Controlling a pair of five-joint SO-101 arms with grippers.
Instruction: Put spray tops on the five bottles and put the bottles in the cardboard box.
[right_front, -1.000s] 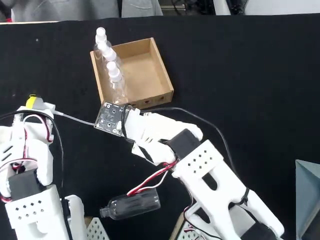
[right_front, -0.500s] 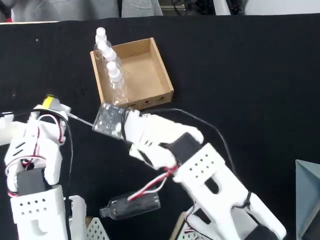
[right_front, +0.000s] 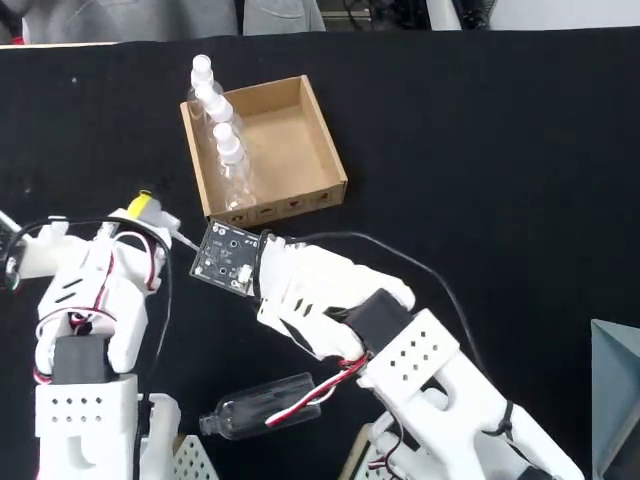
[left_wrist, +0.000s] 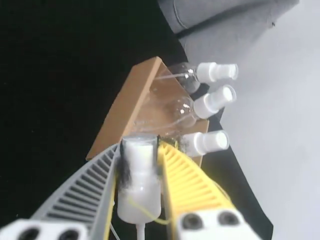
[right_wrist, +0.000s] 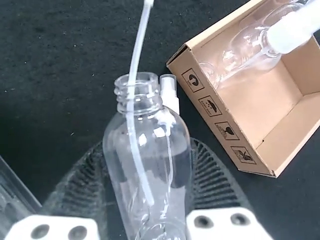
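Observation:
My left gripper (left_wrist: 140, 145) is shut on a white spray top (left_wrist: 136, 175), whose thin tube (right_wrist: 136, 55) hangs from it. My right gripper (right_wrist: 150, 150) is shut on a clear bottle (right_wrist: 150, 170) with an open neck; the tube appears to run through the neck into that bottle. In the high view the left gripper (right_front: 140, 212) sits just left of the right arm's wrist (right_front: 228, 262), to the left of the cardboard box (right_front: 325, 150). Three capped bottles (right_front: 228, 150) lie along the box's left wall. Another uncapped bottle (right_front: 262, 405) lies on the table near the front edge.
A small white spray top (right_wrist: 170, 95) shows behind the held bottle's neck, near the box's corner (right_wrist: 175, 62). A grey object (right_front: 615, 400) stands at the right edge. Black cloth (right_front: 480, 150) covers the table to the right of the box.
The left arm has swung right with the spray top, bringing it up to the right gripper. The right arm's wrist has drawn back slightly from the box.

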